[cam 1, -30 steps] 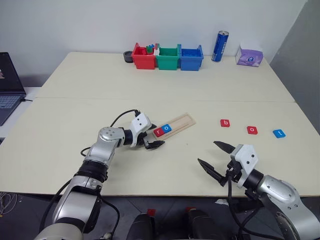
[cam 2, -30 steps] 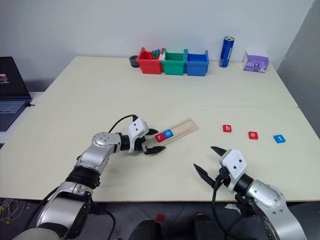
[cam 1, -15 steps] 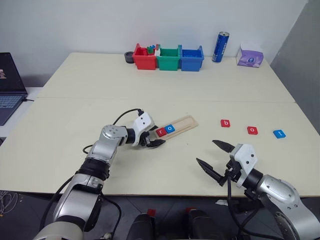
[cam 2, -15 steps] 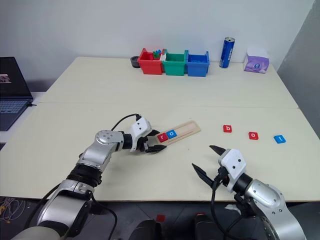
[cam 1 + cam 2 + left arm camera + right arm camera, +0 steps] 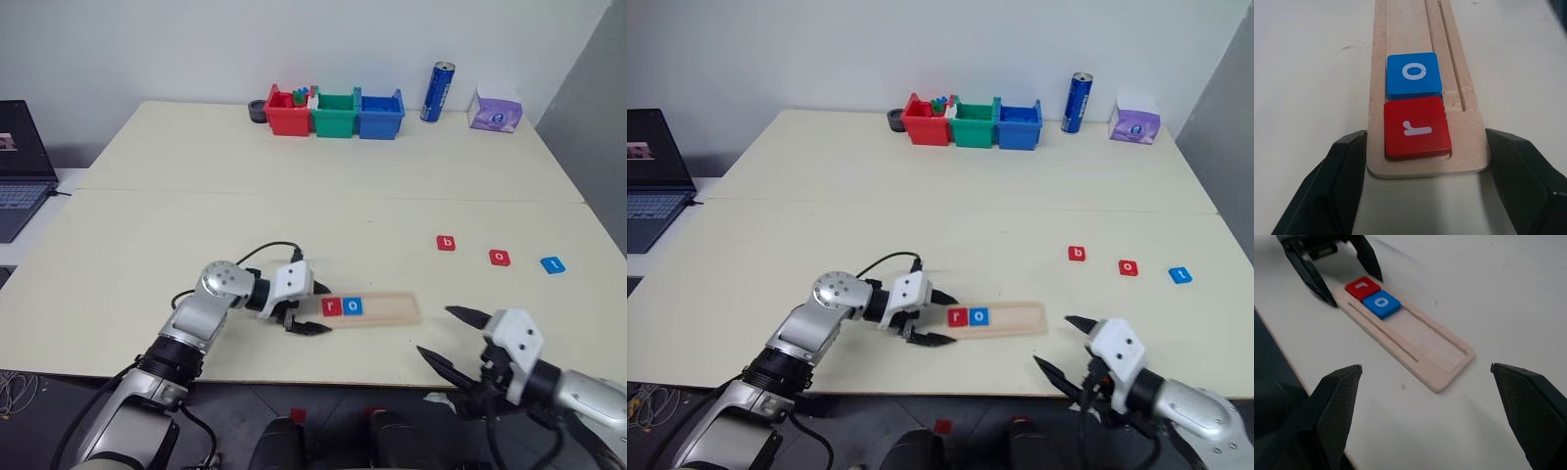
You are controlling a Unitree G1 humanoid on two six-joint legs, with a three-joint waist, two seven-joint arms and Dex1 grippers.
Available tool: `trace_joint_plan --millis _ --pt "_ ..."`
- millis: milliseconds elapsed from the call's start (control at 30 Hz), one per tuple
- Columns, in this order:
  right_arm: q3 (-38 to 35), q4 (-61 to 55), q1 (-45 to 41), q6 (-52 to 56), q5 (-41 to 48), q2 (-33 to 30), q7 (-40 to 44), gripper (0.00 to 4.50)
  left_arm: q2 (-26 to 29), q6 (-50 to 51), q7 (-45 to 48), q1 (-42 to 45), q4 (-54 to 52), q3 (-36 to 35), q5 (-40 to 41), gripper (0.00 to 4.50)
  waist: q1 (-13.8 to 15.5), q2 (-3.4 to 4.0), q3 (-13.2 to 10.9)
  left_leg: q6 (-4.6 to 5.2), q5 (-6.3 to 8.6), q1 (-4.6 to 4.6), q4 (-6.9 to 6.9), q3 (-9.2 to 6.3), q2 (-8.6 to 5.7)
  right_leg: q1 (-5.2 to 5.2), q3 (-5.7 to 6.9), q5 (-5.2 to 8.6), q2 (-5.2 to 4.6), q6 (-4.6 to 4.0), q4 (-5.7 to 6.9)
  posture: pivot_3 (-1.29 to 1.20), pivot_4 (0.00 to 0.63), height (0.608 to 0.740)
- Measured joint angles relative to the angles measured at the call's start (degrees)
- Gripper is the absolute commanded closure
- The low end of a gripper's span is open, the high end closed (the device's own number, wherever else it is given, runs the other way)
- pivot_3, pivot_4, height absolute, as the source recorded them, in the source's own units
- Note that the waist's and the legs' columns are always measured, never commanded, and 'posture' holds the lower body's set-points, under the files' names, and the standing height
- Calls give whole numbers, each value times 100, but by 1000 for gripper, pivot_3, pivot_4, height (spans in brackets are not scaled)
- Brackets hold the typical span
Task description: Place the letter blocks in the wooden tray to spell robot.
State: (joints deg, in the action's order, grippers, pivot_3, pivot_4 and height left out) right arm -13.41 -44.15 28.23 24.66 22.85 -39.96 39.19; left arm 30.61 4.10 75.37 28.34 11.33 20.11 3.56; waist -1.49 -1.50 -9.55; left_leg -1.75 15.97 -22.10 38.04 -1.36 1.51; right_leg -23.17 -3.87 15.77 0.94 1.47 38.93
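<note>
Left gripper (image 5: 312, 307): its two black fingers are clamped on the near end of the wooden tray (image 5: 387, 308), one finger against each long edge, right at the end where the red tile sits.
Right gripper (image 5: 453, 336): fingers spread wide apart with nothing between them, hovering at the front edge of the surface (image 5: 196, 225), near the tray's free end but apart from it.
Wooden tray: lies flat close to the front edge of the surface, running roughly across in front of the robot, between the two grippers.
Tiles in the tray: a red r block (image 5: 331, 307) at the held end and a blue o block (image 5: 353, 306) touching it on the far side; the groove beyond them is bare wood.
Tiles still loose: a red b block (image 5: 447, 243), a red o block (image 5: 500, 258) and a blue t block (image 5: 554, 264) lie in a spaced row on the right part of the surface, well apart from the tray.
Back of the surface: red bin (image 5: 289, 113), green bin (image 5: 335, 112) and blue bin (image 5: 379, 112) side by side, a blue can (image 5: 432, 92) to their right, and a purple tissue pack (image 5: 494, 112) beyond it.
Left edge: a laptop (image 5: 20, 166) sits open.
</note>
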Motion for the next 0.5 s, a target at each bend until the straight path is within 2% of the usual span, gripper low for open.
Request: trace_joint_plan --millis 167,500 --pt "-410 1 413 -8 53 -35 182 0 -182 47 8 62 -42 160 -47 1105 -7 0 0 0 0 5 1 2 -2 0 -1 -1 7 0 4 0 150 740" --pt "-462 -3 431 -21 41 87 151 0 -392 284 -122 195 14 211 -82 1105 -16 0 0 0 0 5 0 2 -2 0 -2 -1 11 0 4 0 150 740"
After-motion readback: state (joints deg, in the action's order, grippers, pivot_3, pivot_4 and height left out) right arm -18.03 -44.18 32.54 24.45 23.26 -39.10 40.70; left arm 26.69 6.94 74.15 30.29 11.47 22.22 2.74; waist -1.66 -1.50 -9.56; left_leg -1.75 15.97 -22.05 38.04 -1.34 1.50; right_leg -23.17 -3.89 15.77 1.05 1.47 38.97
